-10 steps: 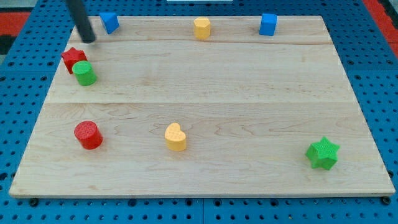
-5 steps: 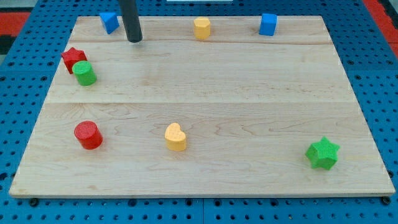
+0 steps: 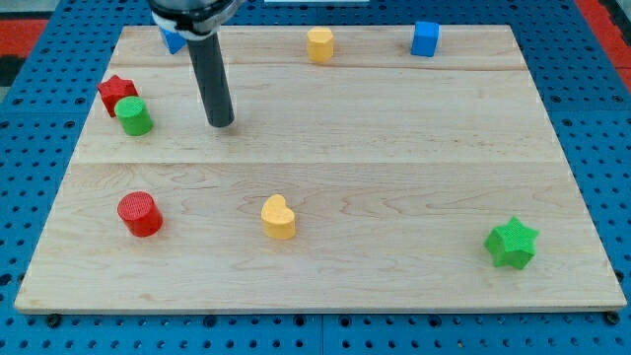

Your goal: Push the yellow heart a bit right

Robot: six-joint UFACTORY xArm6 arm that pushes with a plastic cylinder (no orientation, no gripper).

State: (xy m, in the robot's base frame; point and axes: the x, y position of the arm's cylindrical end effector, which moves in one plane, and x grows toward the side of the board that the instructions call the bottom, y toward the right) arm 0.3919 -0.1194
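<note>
Wooden board [image 3: 394, 148] on a blue pegboard table [image 3: 601, 118], taken here as the landmark for every place.

Yellow heart [image 3: 278, 217]: lower part of the board, left of its middle, upright, standing alone with bare wood all round.

My tip [image 3: 221, 124]: end of a straight dark rod, down on the board in its upper left part. No jaws on this tool, so nothing held, only a blunt end resting at board height. Well apart from the yellow heart, above it and a little toward the view's left. Touching no block.

Green cylinder [image 3: 133, 116]: near the board's left edge, upper part, to the view's left of the tip with a clear gap. Red star [image 3: 114, 93]: just above and left of the green cylinder, the two touching or very nearly so; cannot tell which.

Red cylinder [image 3: 139, 214]: lower left of the board, level with the yellow heart and well to its left.

Blue block [image 3: 173, 39]: top left corner area of the board, partly hidden behind the rod's upper body; shape unclear. Yellow block [image 3: 319, 44]: top edge of the board, around the middle, hexagonal. Blue cube [image 3: 425, 38]: top edge, toward the right.

Green star [image 3: 512, 243]: lower right of the board, far from everything else.
</note>
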